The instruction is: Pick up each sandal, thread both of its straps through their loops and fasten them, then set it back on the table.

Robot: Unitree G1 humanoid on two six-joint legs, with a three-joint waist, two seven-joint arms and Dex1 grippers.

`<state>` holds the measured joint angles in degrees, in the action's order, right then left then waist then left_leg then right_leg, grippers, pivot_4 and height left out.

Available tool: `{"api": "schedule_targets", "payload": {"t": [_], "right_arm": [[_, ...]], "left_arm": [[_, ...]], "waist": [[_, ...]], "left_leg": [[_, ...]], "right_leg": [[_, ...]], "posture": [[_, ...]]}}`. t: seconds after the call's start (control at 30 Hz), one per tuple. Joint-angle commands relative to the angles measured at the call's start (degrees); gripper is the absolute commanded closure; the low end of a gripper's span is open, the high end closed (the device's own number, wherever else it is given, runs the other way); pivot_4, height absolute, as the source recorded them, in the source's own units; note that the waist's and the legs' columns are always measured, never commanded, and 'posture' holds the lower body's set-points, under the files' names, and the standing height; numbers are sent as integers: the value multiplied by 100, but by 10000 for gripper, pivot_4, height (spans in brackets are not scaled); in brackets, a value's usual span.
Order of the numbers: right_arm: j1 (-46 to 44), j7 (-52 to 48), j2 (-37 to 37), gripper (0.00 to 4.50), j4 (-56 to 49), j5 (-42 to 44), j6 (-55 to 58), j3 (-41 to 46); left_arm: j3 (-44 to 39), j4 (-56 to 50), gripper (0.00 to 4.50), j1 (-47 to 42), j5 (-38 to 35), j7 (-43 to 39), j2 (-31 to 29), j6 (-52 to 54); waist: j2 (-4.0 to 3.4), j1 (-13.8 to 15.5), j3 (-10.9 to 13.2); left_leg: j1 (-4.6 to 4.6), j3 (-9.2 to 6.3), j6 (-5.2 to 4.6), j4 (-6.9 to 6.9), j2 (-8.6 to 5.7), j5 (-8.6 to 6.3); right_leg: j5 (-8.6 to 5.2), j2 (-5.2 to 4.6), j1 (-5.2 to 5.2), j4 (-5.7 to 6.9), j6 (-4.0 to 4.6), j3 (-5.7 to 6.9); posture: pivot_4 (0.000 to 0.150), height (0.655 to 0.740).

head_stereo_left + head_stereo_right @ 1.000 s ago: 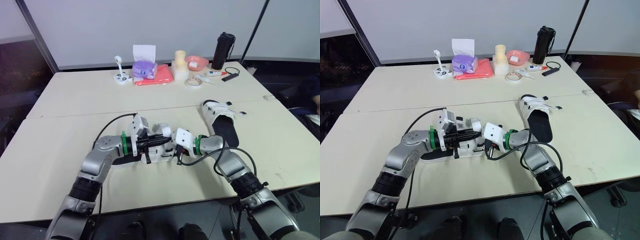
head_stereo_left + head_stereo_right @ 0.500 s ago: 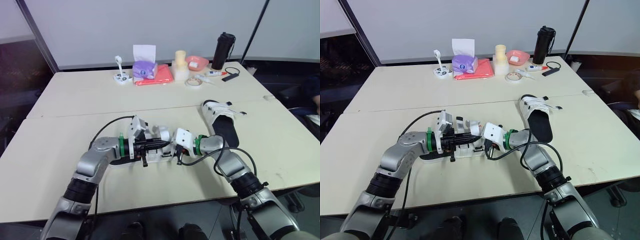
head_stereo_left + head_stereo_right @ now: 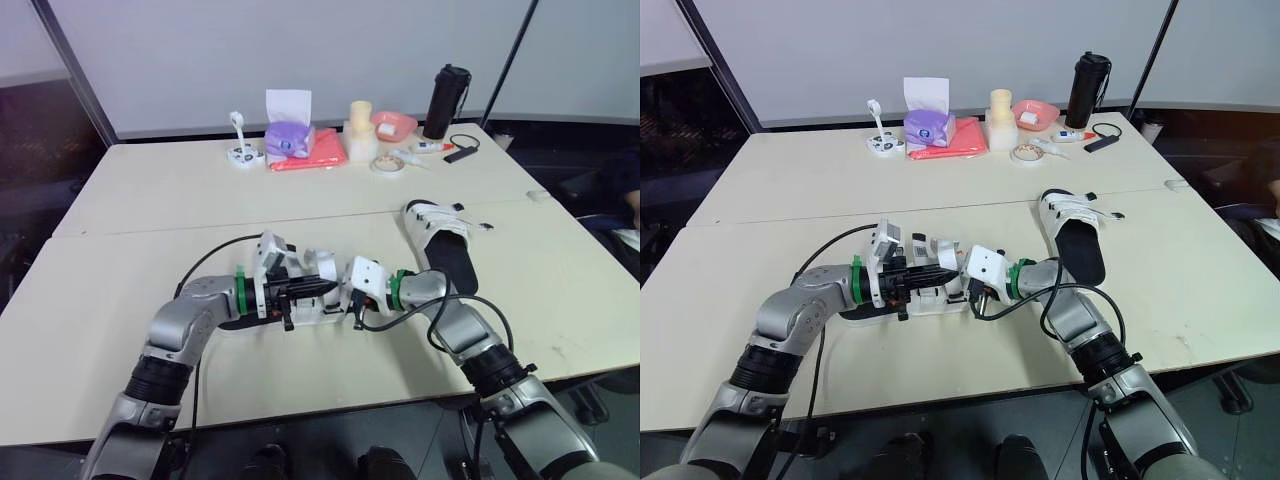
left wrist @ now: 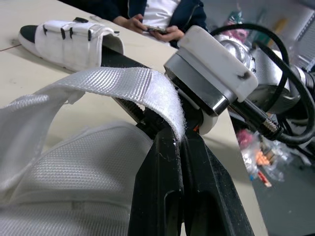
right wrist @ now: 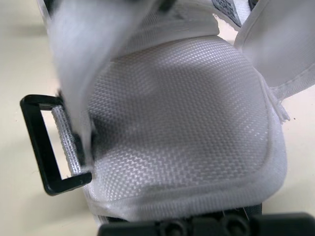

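Cream table [image 3: 150,200] carries both sandals. The far sandal [image 3: 440,245] lies flat, well off to the right, probably parked out of the way. The near sandal [image 3: 925,298] rests on the table between the arms. Jaws of the left gripper [image 4: 178,142] are pressed together on the free end of a white strap [image 4: 113,81], lifting it clear, likely for aiming at the black loop [image 5: 42,147]. Alongside, the right gripper [image 3: 347,297] probably steadies the sandal; its grip I cannot tell.
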<state>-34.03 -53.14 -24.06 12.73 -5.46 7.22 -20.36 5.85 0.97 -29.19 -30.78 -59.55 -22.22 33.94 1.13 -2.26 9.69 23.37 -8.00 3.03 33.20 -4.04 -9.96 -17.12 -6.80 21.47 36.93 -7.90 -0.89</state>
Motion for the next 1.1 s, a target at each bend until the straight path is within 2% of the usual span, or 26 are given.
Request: {"api": "schedule_targets", "payload": {"t": [0.03,0.47,1.1], "right_arm": [[134,-11,-27,45000,182,-169,144,-162],[127,-8,-33,45000,184,-181,135,-167],[202,-15,-67,45000,75,-176,189,-161]], "left_arm": [[-101,-225,44632,-103,-146,-22,-21,59],[-281,-172,44632,-183,-487,98,45,437],[-106,-262,44632,59,-397,85,45,367]], "waist": [[0,0,0],[0,0,0],[0,2,0]], "left_leg": [[0,0,0,0,0,0],[0,0,0,-1,0,0],[1,0,1,-5,0,0]], "right_leg": [[0,0,0,0,0,0],[0,0,0,-2,0,0],[0,-1,0,-10,1,0]], "posture": [[1500,7400],[1500,7400],[1500,7400]]}}
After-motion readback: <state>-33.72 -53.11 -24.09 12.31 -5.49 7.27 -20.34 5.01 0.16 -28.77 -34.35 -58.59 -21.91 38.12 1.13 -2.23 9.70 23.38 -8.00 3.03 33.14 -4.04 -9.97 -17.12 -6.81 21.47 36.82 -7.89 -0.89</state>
